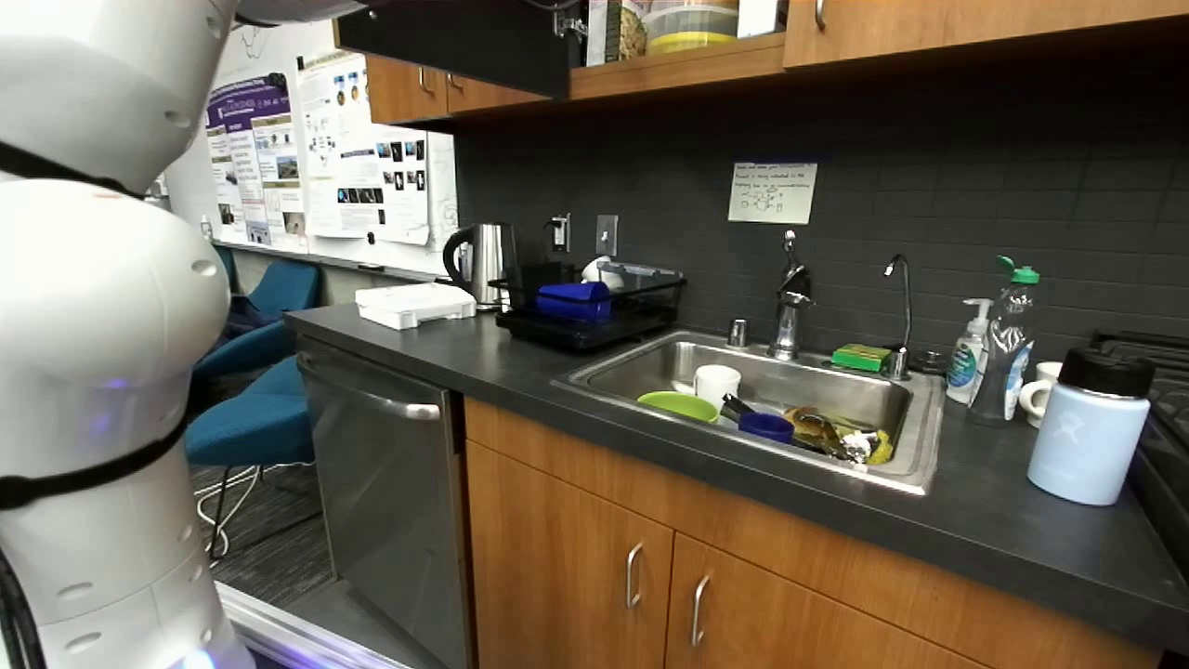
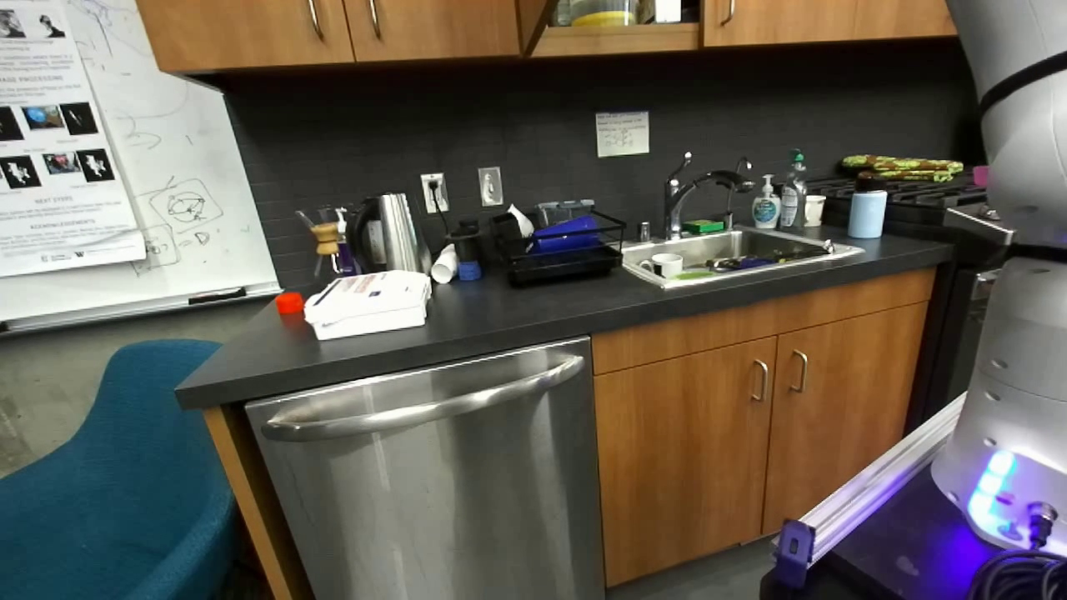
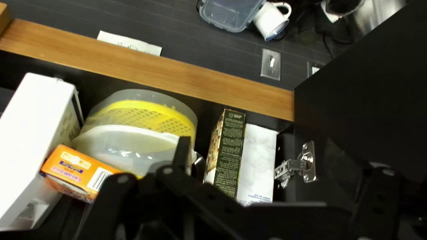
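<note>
My gripper [image 3: 262,151] shows dark at the bottom of the wrist view, which stands upside down. Its fingers are spread apart with nothing held. It faces an open upper cabinet. Between the fingers in the picture stand a green box [image 3: 230,153] and a white marbled box [image 3: 257,163]; no contact shows. One finger overlaps a clear round container with a yellow band [image 3: 146,116]. An orange box [image 3: 76,173] leans by a large white box [image 3: 36,133]. The gripper is out of frame in both exterior views. The container [image 1: 692,28] also shows there [image 2: 602,15].
The cabinet's black open door [image 3: 360,100] and its metal hinge [image 3: 297,163] flank the boxes. A wooden cabinet edge [image 3: 150,71] borders the shelf. Below are a sink [image 1: 915,446] with dishes, a dish rack [image 1: 594,325], a kettle [image 1: 492,265] and a blue bottle [image 1: 1089,446].
</note>
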